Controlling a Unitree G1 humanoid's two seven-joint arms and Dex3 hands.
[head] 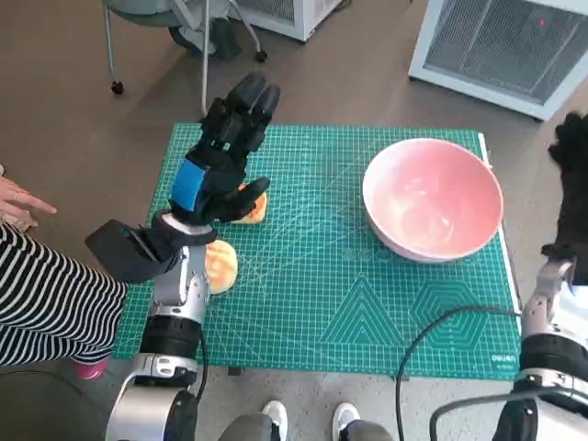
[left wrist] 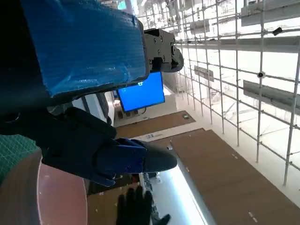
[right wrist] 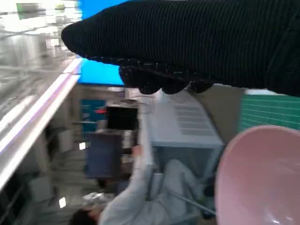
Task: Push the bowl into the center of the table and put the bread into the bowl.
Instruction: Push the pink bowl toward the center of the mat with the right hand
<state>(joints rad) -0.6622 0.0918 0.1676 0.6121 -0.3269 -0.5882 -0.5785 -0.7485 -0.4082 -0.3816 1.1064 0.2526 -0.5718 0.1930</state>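
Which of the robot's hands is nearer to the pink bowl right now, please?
Right. The right hand hangs just beyond the pink bowl's rim at the mat's edge; the left hand is across the mat, above the bread.

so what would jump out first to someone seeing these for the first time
The big pink bowl on the right side of the green cutting mat, close to its right edge and empty. Then the left hand, black with blue tape, raised over the mat's left part with fingers extended, above orange-tan pieces of bread. The gloved right hand sits just beyond the mat's right edge, near the bowl.
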